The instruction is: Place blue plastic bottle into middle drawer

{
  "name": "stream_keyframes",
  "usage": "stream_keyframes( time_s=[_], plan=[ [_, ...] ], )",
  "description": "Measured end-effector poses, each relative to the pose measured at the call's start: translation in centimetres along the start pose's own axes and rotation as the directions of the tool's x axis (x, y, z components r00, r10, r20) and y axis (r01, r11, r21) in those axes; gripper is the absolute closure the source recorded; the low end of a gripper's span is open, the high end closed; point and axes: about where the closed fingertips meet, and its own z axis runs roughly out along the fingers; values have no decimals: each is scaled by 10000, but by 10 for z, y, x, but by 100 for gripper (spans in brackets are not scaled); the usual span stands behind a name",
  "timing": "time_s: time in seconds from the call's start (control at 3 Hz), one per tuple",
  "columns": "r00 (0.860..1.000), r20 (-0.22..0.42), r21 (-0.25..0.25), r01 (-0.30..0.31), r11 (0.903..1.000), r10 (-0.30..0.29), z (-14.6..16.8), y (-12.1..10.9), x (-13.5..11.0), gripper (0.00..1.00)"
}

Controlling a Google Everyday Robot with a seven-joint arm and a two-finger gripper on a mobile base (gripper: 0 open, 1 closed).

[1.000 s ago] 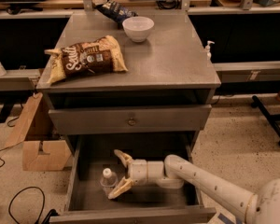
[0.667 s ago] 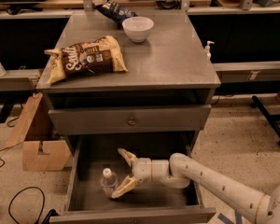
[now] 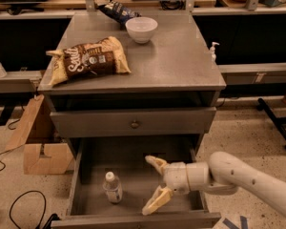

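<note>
The blue plastic bottle (image 3: 113, 187), clear with a white cap, stands upright on the floor of the open middle drawer (image 3: 181, 156), towards its front left. My gripper (image 3: 152, 184) is open and empty, its yellow fingers spread one above the other. It hovers inside the drawer to the right of the bottle, apart from it. My white arm reaches in from the lower right.
A brown snack bag (image 3: 88, 59), a white bowl (image 3: 141, 29) and a dark blue bag (image 3: 115, 11) lie on the cabinet top. A closed drawer front with a round knob (image 3: 134, 124) sits above. A cardboard box (image 3: 40, 147) stands left; a small white pump dispenser (image 3: 212, 50) right.
My gripper has drawn away to the right from the bottle, which stays standing in the drawer. The fingers remain spread.
</note>
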Motion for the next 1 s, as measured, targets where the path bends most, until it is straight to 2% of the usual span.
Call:
stream_keyframes(
  time_s=[0.33,1.0],
  plan=[
    [9972,-447,186,614,9979,-605,-12,-3,-29,0],
    [9965,-607,237,587,9980,-572,-17,-7,-32,0]
  ],
)
